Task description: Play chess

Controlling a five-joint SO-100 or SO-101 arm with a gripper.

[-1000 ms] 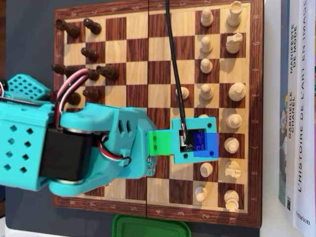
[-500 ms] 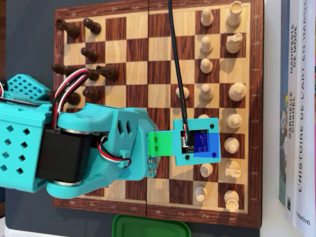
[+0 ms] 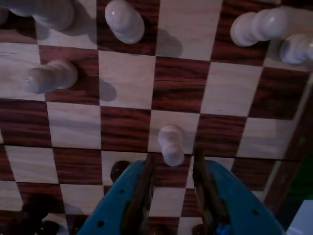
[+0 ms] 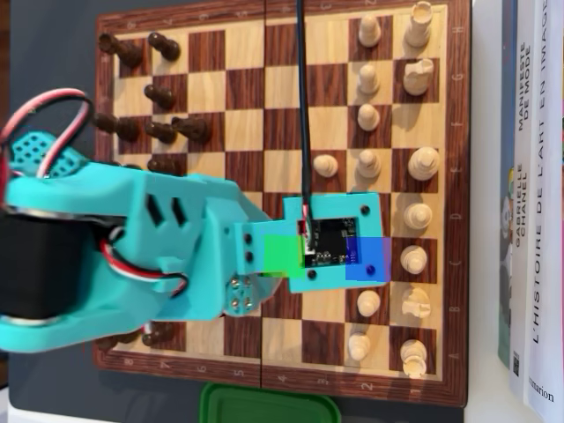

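Arm (image 4: 132, 256) raised; one pawn (image 3: 171, 143) ahead.

White pawn (image 3: 171, 143) upright on light square of wooden chessboard (image 3: 127, 93)

This looks like a home, maybe a living room or a study. A wooden chess board (image 4: 282, 198) with light and dark pieces lies on a dark table (image 4: 48, 62). Just beside the board, on the right in the overhead view, some big books (image 4: 533, 194) lie with French words on their spines, like the art books people keep at home. A green box (image 4: 269, 404) sits at the bottom edge. The small teal arm (image 4: 132, 256) looks like a hobby robot, not a factory one
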